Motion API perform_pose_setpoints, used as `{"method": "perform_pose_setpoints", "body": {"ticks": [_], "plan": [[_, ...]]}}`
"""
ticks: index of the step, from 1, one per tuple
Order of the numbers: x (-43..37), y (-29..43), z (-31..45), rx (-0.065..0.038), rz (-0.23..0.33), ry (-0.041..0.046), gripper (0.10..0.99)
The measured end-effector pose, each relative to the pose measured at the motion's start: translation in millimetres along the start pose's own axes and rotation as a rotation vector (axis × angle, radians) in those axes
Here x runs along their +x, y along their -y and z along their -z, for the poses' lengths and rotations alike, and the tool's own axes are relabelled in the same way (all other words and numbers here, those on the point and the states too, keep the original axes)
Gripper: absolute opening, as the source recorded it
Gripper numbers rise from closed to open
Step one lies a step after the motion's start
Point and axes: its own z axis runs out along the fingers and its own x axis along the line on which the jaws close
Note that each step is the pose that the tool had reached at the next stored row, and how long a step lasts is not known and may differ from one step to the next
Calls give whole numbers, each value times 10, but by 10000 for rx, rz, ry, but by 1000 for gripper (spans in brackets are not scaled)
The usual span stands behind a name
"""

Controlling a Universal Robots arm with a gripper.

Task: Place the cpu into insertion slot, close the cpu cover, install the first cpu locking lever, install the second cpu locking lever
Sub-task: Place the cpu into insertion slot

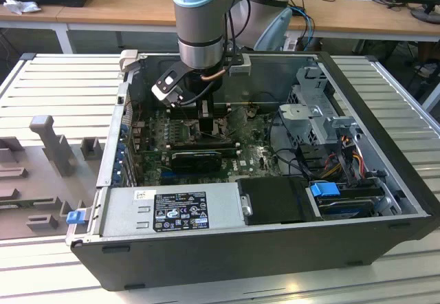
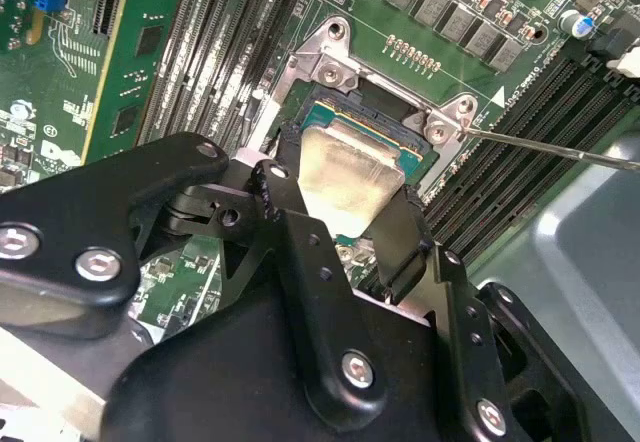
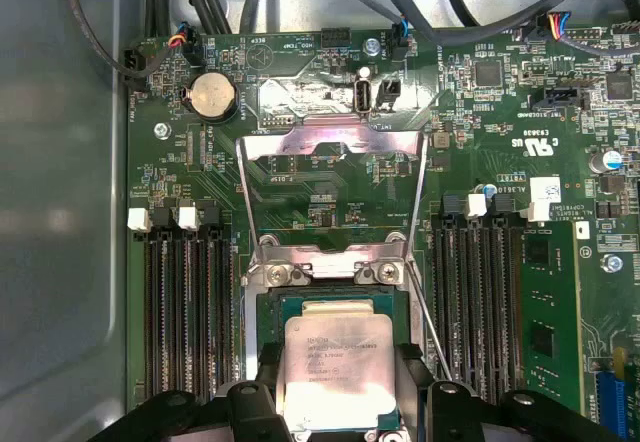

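cpu [image 2: 345, 177]: one; between two fingers [image 2: 405, 242]

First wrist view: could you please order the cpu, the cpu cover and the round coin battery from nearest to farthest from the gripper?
1. The cpu, nearest: held between the fingers of the gripper.
2. The cpu cover, next: swung open, hinged just beyond the cpu.
3. The coin battery, farthest: past the cover's free end, near the board's edge.

The cpu [image 3: 335, 367] is over the insertion slot [image 3: 266, 327].
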Motion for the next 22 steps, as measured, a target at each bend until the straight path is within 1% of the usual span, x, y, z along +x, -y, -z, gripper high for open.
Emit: {"method": "perform_pose_setpoints", "body": {"ticks": [4,12,13,16,20,22], "plan": [[3,3,-36,0,-1,-1,529],[3,4,-39,0,0,0,541],[3,4,-39,0,0,0,604],[3,4,-39,-1,-2,-10,604],[4,0,4,0,-2,-9,604],[4,-3,38,0,-1,-9,592]]}}
